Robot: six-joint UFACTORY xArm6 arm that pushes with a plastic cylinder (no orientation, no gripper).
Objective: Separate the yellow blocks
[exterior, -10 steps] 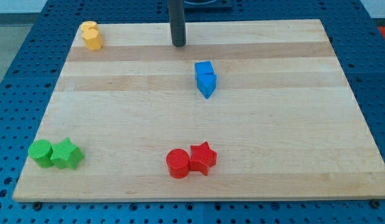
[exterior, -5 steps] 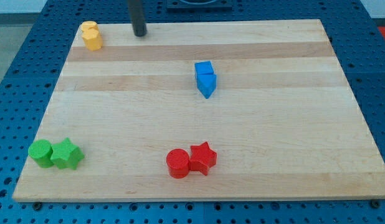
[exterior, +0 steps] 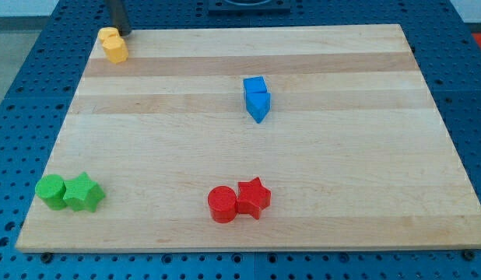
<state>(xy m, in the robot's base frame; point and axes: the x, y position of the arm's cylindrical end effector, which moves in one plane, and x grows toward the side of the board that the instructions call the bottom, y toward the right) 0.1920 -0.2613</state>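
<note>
Tip: our tip (exterior: 121, 33) stands upright at the view's top left, just right of the two yellow blocks (exterior: 113, 44); contact unclear.
Tool: plain dark rod, nothing to spread or pinch.
Yellow blocks: touching, at the top-left corner.
Tabletop: pale wooden tabletop (exterior: 342, 155) on blue pegboard (exterior: 15, 101).
Change: our tip has slid left along the top edge; blocks unmoved.

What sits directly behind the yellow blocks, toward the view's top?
My tip stands just behind the yellow blocks, at their upper right near the board edge. Whether it touches them cannot be told; the rear block's shape is partly hidden by the front one.
</note>
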